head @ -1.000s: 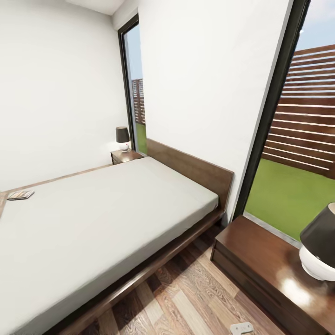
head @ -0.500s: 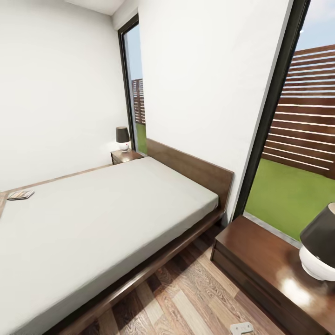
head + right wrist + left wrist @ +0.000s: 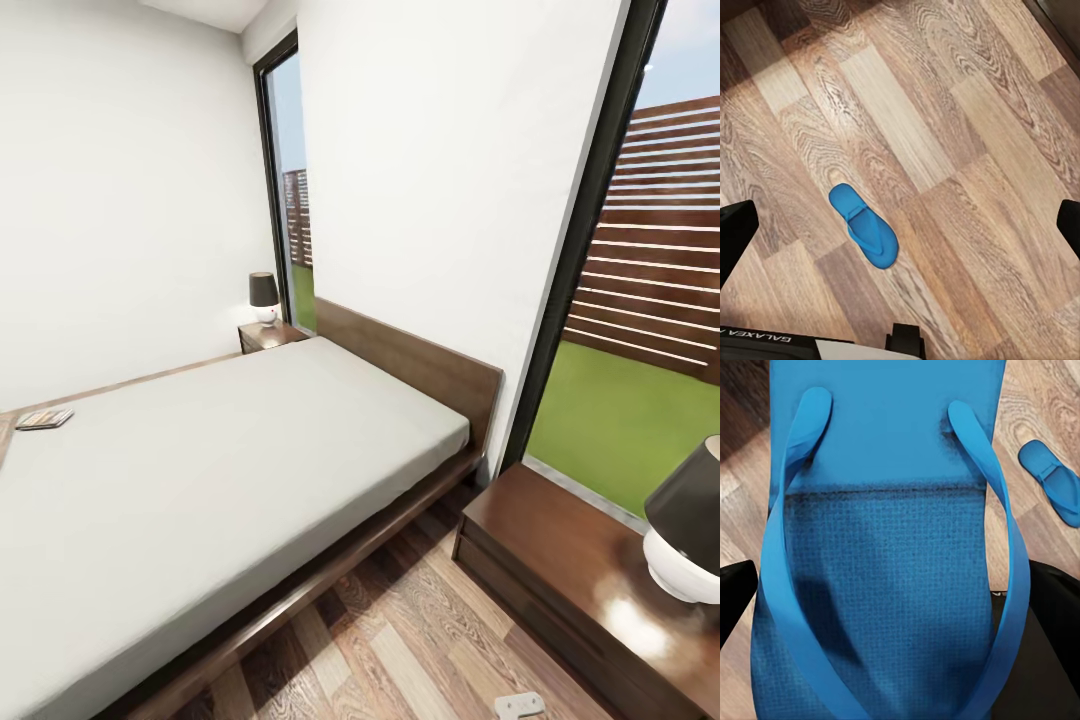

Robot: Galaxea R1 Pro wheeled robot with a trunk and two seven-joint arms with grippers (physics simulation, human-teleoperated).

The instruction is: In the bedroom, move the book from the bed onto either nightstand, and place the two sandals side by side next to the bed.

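Left gripper [image 3: 896, 600] fingers pinched one sandal [image 3: 885, 510], lifted clear of the floor [image 3: 967, 97], presumably to pair it with the second sandal [image 3: 862, 226] lying there. Right fingers [image 3: 735, 232] spread, empty. Book [image 3: 44, 419] lay at the bed's [image 3: 230, 450] far edge, unmoved.

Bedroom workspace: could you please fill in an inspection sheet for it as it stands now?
Surface: wood-plank floor; bed with a pale grey mattress.
Job's things: book lies on the mattress by its far left edge; lifted sandal sits between the left pincer's fingers; other sandal lies flat on the floor; far nightstand and near nightstand each carry a lamp.
Clutter: small white item on the floor, unidentifiable.
Grippers: left pincer seems closed on the lifted sandal; right pincer open, empty, above the floor.
Cables: nothing seen.
Surroundings: white walls, tall windows showing fence and grass.
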